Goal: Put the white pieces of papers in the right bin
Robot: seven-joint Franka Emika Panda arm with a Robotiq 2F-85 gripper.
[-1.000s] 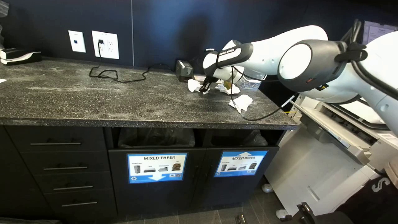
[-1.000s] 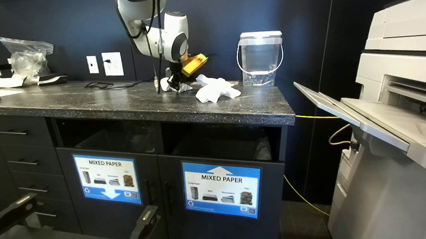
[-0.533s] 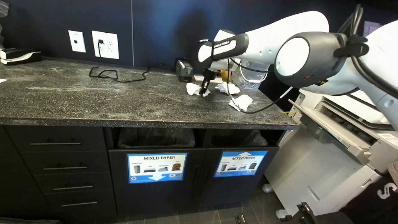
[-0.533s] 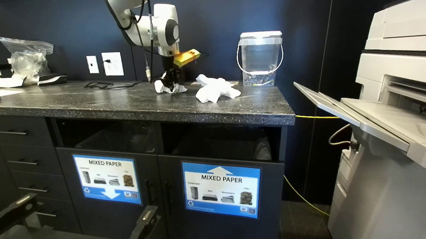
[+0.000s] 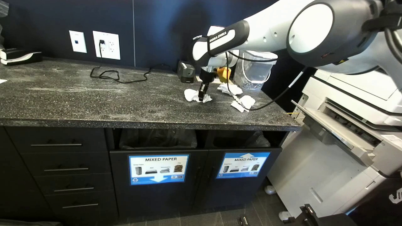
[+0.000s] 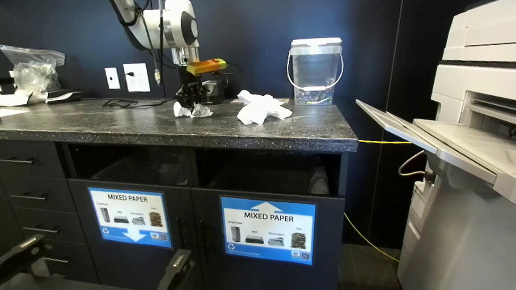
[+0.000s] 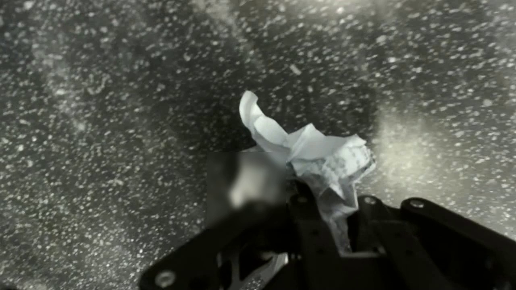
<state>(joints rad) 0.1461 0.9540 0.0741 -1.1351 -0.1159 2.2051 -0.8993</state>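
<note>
My gripper is shut on a crumpled white paper piece, low at the countertop; whether the paper still touches it I cannot tell. The held paper sticks out around the fingers. In the wrist view it rises between the two black fingers; a blurred patch hides part of the left side. Two more white paper pieces lie to the right, one farther back and one nearer; they overlap in an exterior view. The right bin is below the counter, with an open slot and a "MIXED PAPER" sign.
A twin bin stands left of it, also signed "MIXED PAPER". A clear lidded bucket stands at the counter's right end. A black box is behind the gripper. A printer stands right of the counter. A cable hangs from the arm.
The gripper has turned more upright and moved left and toward the counter's front edge. The paper at its fingers has moved along with it. The other papers have not moved.
</note>
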